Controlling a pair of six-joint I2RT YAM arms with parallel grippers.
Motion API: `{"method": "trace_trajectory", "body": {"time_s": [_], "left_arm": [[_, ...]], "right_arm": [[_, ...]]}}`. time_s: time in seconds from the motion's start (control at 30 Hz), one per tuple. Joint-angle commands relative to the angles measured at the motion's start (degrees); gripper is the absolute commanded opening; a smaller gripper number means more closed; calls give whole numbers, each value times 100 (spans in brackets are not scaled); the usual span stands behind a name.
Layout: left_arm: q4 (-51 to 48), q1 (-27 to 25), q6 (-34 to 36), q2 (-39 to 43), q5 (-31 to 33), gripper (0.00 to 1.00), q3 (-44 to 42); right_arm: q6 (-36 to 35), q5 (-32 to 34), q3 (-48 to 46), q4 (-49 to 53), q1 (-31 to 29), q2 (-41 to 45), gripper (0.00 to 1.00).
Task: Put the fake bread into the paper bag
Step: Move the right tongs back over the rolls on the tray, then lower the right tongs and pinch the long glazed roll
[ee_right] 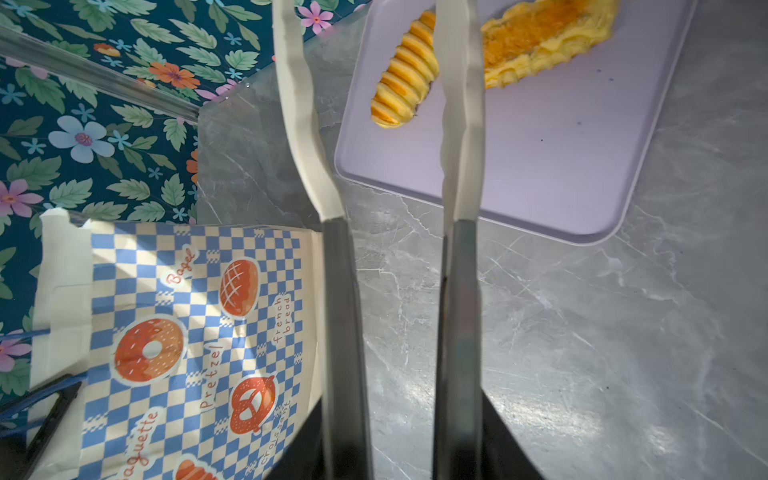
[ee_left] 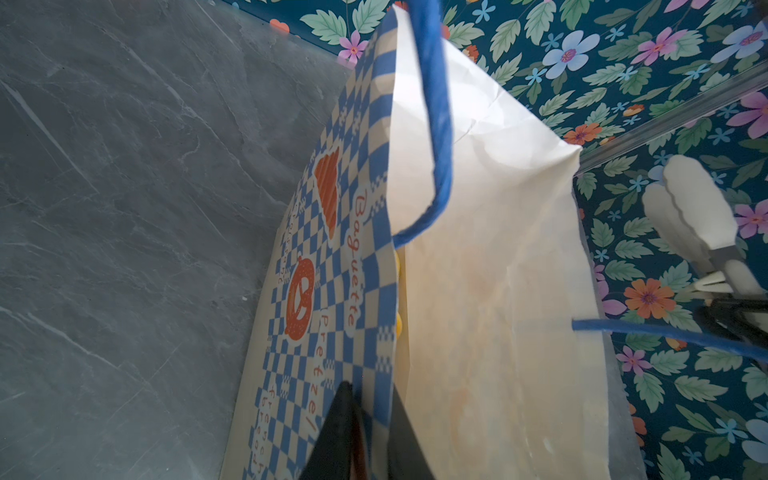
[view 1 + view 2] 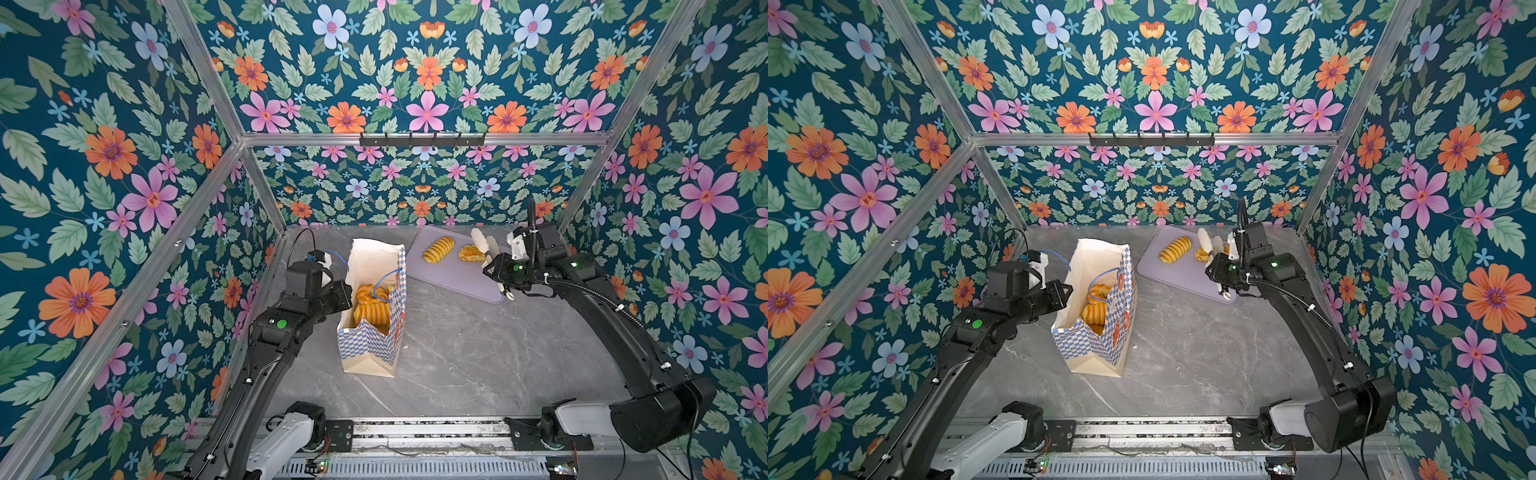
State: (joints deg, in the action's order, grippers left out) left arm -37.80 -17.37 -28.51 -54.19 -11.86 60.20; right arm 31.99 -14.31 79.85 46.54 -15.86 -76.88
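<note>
Grey marble tabletop (image 3: 457,353), floral walls (image 3: 415,83); left pincer (image 2: 370,399) clamps paper bag (image 3: 365,349) rim; right pincer (image 3: 485,246) part-open, empty, above lilac tray (image 3: 457,278).

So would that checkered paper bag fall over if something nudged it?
Probably tips easily: the paper bag is tall on a narrow base, and the left jaws appear to be pinching its rim. Its walls look thin and creased, so they'd likely buckle rather than push back. The fake bread inside may steady it somewhat.
</note>
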Motion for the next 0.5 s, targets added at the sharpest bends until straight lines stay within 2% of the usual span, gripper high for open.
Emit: {"method": "trace_trajectory", "body": {"time_s": [0.0, 0.47], "left_arm": [[-43, 0, -5, 3, -1, 16, 44], [10, 0, -7, -30, -14, 16, 13]], "right_arm": [[167, -325, -204, -482, 161, 24, 42], [339, -1043, -948, -1078, 1018, -330, 42]]}}
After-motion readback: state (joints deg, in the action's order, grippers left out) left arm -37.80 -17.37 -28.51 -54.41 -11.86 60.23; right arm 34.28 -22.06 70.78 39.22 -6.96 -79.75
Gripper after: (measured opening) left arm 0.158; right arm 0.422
